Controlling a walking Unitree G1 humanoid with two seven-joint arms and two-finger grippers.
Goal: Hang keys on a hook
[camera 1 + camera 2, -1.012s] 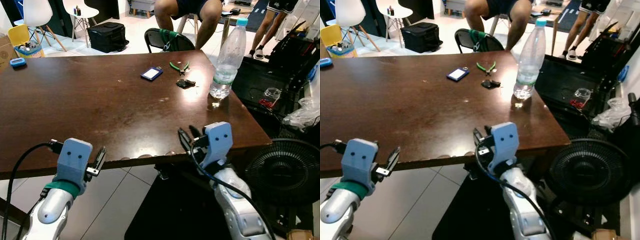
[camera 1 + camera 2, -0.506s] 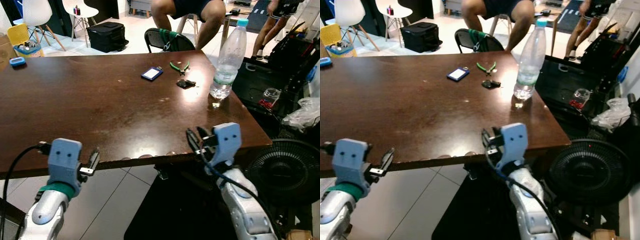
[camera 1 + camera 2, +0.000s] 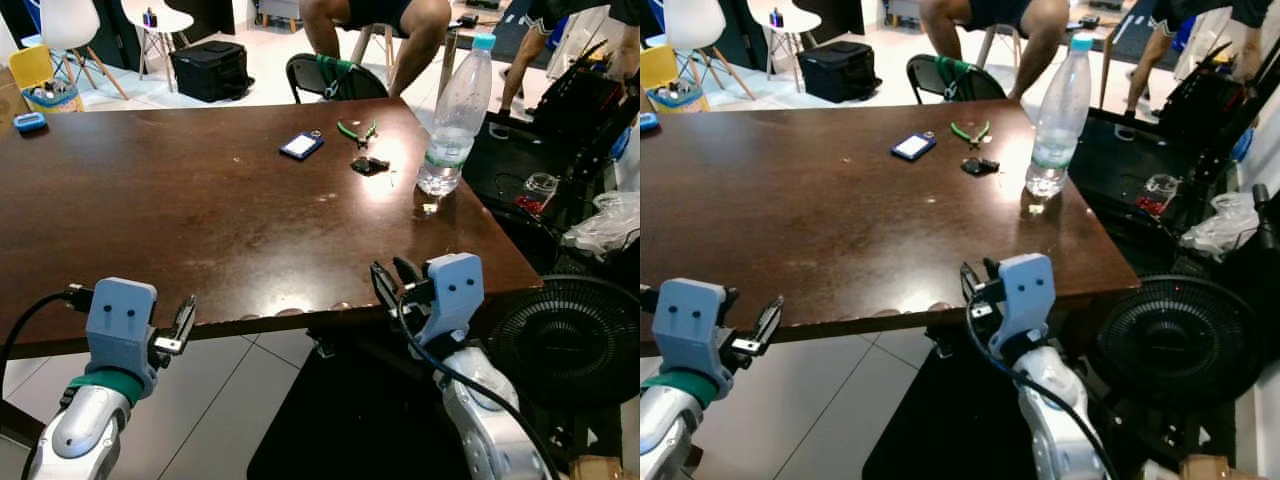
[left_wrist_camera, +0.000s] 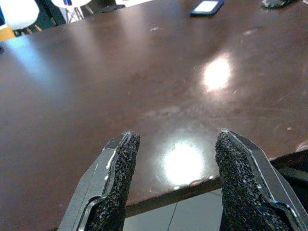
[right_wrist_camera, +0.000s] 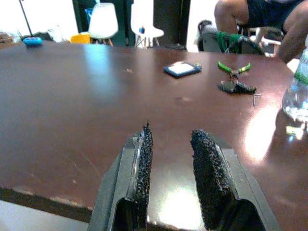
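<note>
Standing at the near edge of a big brown table (image 3: 200,200), the robot holds both arms low in front, most likely so the fingers are ready to reach across. A tall water bottle (image 3: 455,115) stands far over on the right side. Beside it lie the dark keys (image 3: 370,165), with green pliers (image 3: 357,131) and a small blue tag (image 3: 302,146) close by (a small metal hook can be seen near the bottle). The keys are well apart from both grippers, so the reach has not started.

The right gripper (image 5: 171,156) hangs at the table edge, fingers a little apart and empty. The left gripper (image 4: 173,168) sits well above the edge, fingers wide apart and empty.

Compared with a second ago, the left arm has moved farther left, and the right arm has shifted a bit to the right.
</note>
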